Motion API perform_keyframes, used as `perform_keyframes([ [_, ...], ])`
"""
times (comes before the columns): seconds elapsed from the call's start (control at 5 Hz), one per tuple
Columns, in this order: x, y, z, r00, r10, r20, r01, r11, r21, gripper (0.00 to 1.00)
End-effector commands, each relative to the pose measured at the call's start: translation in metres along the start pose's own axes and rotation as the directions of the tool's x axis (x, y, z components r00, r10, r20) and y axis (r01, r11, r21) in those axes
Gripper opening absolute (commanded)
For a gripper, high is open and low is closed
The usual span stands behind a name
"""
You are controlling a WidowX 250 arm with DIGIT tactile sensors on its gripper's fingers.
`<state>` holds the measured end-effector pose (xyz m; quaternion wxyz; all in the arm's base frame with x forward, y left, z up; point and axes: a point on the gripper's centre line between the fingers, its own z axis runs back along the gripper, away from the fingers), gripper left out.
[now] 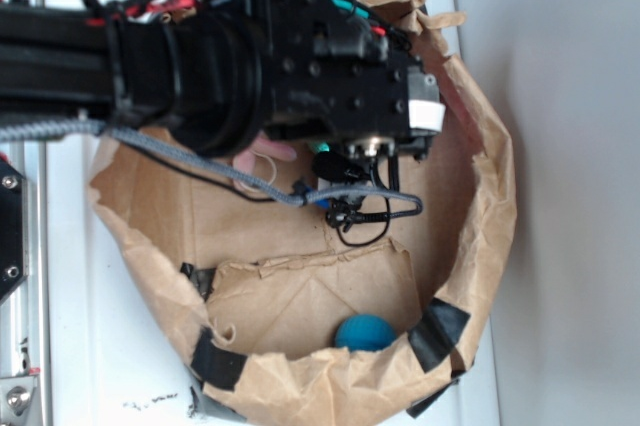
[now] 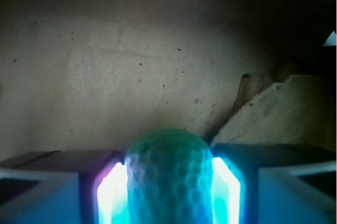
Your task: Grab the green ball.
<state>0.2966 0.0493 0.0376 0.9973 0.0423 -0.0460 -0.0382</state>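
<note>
In the wrist view the green ball (image 2: 168, 179), mint-green and finely dimpled, sits squeezed between my two glowing pads (image 2: 113, 195), with its sides pressed flat against both. My gripper (image 2: 168, 192) is shut on it, above the brown paper floor of the bag. In the exterior view my black arm and gripper (image 1: 340, 161) reach down into the brown paper bag (image 1: 495, 166). Only a small green sliver of the ball (image 1: 322, 149) shows under the wrist there.
A smaller smooth teal-blue ball (image 1: 364, 333) lies at the bag's near side, beside a folded paper flap (image 1: 310, 291). A bit of pink plush toy (image 1: 270, 154) peeks out under the arm. The bag's crumpled walls ring the gripper; black tape patches (image 1: 437, 331) mark its rim.
</note>
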Motion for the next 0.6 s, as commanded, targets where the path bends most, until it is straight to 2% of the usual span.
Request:
perform_keyframes([
  [0.0,-0.002,0.007,0.083,0.994,0.011,0.106,0.004,0.991,-0.135,0.0],
  [0.2,-0.011,0.006,0.099,0.993,-0.003,0.121,0.023,0.986,-0.166,0.0],
  [0.4,-0.017,0.003,0.101,0.991,-0.009,0.136,0.03,0.988,-0.15,0.0],
])
